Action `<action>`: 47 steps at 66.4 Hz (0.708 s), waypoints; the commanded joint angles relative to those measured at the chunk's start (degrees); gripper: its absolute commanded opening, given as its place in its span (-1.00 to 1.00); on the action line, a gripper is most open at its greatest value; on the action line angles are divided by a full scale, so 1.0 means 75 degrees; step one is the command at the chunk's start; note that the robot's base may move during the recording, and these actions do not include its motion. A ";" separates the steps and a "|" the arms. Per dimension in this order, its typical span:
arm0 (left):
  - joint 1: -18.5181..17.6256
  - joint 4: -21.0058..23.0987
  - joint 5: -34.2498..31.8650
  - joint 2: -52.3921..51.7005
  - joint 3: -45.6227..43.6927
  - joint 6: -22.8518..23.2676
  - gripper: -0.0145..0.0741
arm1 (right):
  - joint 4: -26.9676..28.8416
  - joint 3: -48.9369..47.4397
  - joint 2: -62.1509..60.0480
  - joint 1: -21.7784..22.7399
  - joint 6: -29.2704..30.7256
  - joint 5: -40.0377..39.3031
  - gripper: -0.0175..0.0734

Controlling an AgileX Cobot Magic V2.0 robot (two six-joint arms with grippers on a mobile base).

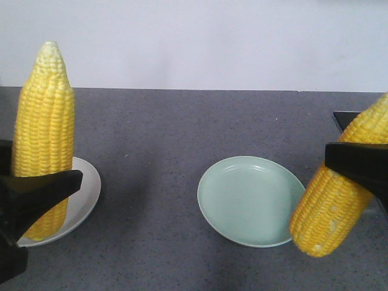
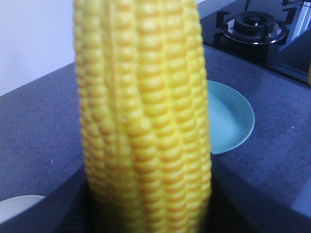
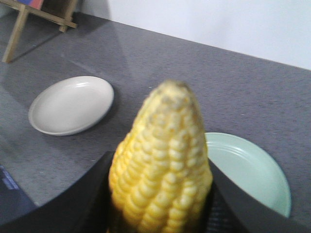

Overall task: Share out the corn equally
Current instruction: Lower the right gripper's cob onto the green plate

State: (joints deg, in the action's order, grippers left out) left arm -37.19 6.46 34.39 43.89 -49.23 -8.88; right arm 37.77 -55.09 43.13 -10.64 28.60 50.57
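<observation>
Both arms are carrying: left gripper [image 1: 36,188] clamping a cob [image 1: 43,130] over the white plate [image 1: 88,188], right gripper [image 1: 357,167] clamping another cob [image 1: 336,197] beside the green plate [image 1: 251,200]. Next: lowering each onto its plate.

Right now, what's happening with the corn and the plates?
Each arm is holding one cob above the grey counter. The left gripper is shut on the left cob, held upright over the white plate. The right gripper is shut on the right cob, tilted beside the right edge of the green plate. Both plates are empty, so no corn has been placed yet. Only these two cobs are in view.
</observation>
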 commanded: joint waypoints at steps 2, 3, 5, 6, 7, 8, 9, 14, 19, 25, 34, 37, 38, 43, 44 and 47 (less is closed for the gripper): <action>0.0000 0.0061 -0.0544 -0.0048 -0.0209 0.0017 -0.09 | 0.0509 -0.0218 -0.0020 0.0011 0.0101 -0.0233 -0.17; 0.0000 0.0061 -0.0544 -0.0048 -0.0209 0.0017 -0.09 | 0.0509 -0.0218 -0.0020 0.0011 0.0125 -0.0233 -0.17; 0.0000 0.0061 -0.0544 -0.0048 -0.0209 0.0017 -0.09 | 0.0491 -0.0218 -0.0020 0.0011 0.0117 -0.0214 -0.17; 0.0000 0.0061 -0.0544 -0.0048 -0.0209 0.0017 -0.09 | 0.0491 -0.0218 -0.0020 0.0011 0.0097 -0.0206 -0.17; 0.0000 0.0061 -0.0544 -0.0048 -0.0209 0.0017 -0.09 | 0.0483 -0.0218 -0.0020 0.0011 0.0058 -0.0196 -0.17; 0.0000 0.0061 -0.0544 -0.0048 -0.0209 0.0017 -0.09 | 0.0473 -0.0218 -0.0006 0.0011 0.0009 -0.0196 -0.17; 0.0000 0.0061 -0.0544 -0.0048 -0.0209 0.0017 -0.09 | 0.0473 -0.0218 0.0022 0.0011 -0.0035 -0.0196 -0.17; 0.0000 0.0061 -0.0544 -0.0048 -0.0209 0.0017 -0.09 | 0.0436 -0.0292 0.0223 0.0011 -0.0375 -0.0152 -0.17; 0.0000 0.0061 -0.0544 -0.0048 -0.0209 0.0017 -0.09 | 0.0347 -0.0513 0.0585 0.0011 -0.0654 0.0138 -0.16; 0.0000 0.0061 -0.0544 -0.0048 -0.0209 0.0017 -0.09 | 0.0161 -0.0950 0.1130 0.0011 -0.1049 0.0587 -0.16; 0.0000 0.0061 -0.0544 -0.0048 -0.0209 0.0017 -0.09 | -0.0114 -0.1685 0.2044 0.0011 -0.1407 0.1181 -0.16; 0.0000 0.0061 -0.0544 -0.0048 -0.0209 0.0017 -0.09 | -0.0235 -0.1959 0.2341 0.0011 -0.1560 0.1327 -0.16; 0.0000 0.0061 -0.0544 -0.0048 -0.0209 0.0017 -0.09 | -0.0257 -0.2034 0.2439 0.0011 -0.1601 0.1370 -0.16; 0.0000 0.0061 -0.0544 -0.0048 -0.0209 0.0017 -0.09 | -0.0370 -0.2408 0.2931 0.0011 -0.1687 0.1622 -0.16; 0.0000 0.0061 -0.0544 -0.0048 -0.0209 0.0017 -0.09 | -0.0392 -0.2483 0.3082 0.0011 -0.1710 0.1674 -0.16; 0.0000 0.0061 -0.0544 -0.0048 -0.0209 0.0017 -0.09 | -0.0436 -0.2706 0.3382 0.0011 -0.1748 0.1834 -0.16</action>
State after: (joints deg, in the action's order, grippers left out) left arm -37.19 6.46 34.39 43.89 -49.23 -8.88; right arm 33.65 -70.97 65.21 -10.64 16.32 64.16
